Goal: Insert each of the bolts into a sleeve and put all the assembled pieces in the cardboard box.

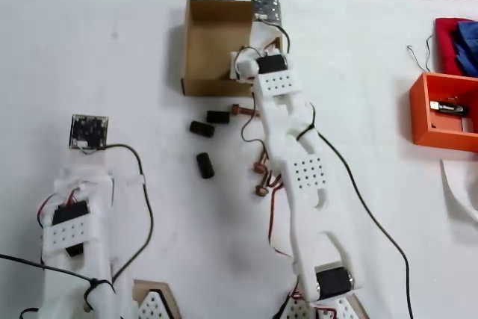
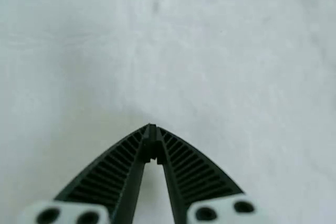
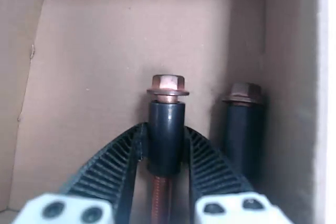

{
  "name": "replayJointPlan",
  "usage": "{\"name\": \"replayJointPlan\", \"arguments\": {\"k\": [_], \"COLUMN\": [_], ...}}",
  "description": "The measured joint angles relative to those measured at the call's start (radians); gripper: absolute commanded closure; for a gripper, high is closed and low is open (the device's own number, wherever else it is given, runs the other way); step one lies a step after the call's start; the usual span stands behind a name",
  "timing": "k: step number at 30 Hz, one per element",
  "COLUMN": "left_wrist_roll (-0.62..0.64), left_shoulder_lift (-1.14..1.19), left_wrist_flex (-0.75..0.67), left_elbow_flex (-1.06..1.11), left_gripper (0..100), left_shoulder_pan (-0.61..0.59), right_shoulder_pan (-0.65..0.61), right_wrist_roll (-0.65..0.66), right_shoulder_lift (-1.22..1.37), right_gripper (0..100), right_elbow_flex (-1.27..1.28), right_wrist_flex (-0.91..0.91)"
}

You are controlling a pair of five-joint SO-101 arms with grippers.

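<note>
Inside the cardboard box [image 1: 211, 42], my right gripper [image 3: 165, 132] is shut on a black sleeve [image 3: 166, 116] with a copper bolt [image 3: 168, 88] through it, held just above the box floor. A second assembled piece [image 3: 242, 124] rests in the box beside its wall. On the table in front of the box lie three loose black sleeves [image 1: 218, 117] [image 1: 202, 129] [image 1: 205, 165]. A loose bolt [image 1: 243, 110] lies beside them, and more bolts [image 1: 261, 178] lie partly under the right arm [image 1: 295, 140]. My left gripper [image 2: 151, 130] is shut and empty over bare white table.
An orange bin [image 1: 442, 113] and a red cloth [image 1: 454, 41] sit at the right edge. Cables [image 1: 142, 184] trail from both arms across the white table [image 1: 97, 50]. The left arm [image 1: 75, 222] sits at the near left.
</note>
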Motion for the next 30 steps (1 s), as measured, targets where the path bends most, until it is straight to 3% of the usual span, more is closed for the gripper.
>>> {"name": "replayJointPlan", "arguments": {"k": [6,12,22,30], "left_wrist_roll": [0.000,0.000,0.000,0.000], "left_shoulder_lift": [0.000,0.000,0.000,0.000], "left_wrist_flex": [0.000,0.000,0.000,0.000], "left_elbow_flex": [0.000,0.000,0.000,0.000], "left_gripper": [97,97,97,97], "left_shoulder_pan": [0.000,0.000,0.000,0.000], "right_shoulder_pan": [0.000,-0.003,-0.003,-0.005], "right_wrist_roll": [0.000,0.000,0.000,0.000], "right_shoulder_lift": [0.000,0.000,0.002,-0.141], "right_gripper": [96.4,80.3,87.6,87.4], "right_elbow_flex": [0.000,0.000,-0.101,-0.331], "right_wrist_flex": [0.000,-0.002,0.029,0.285]}}
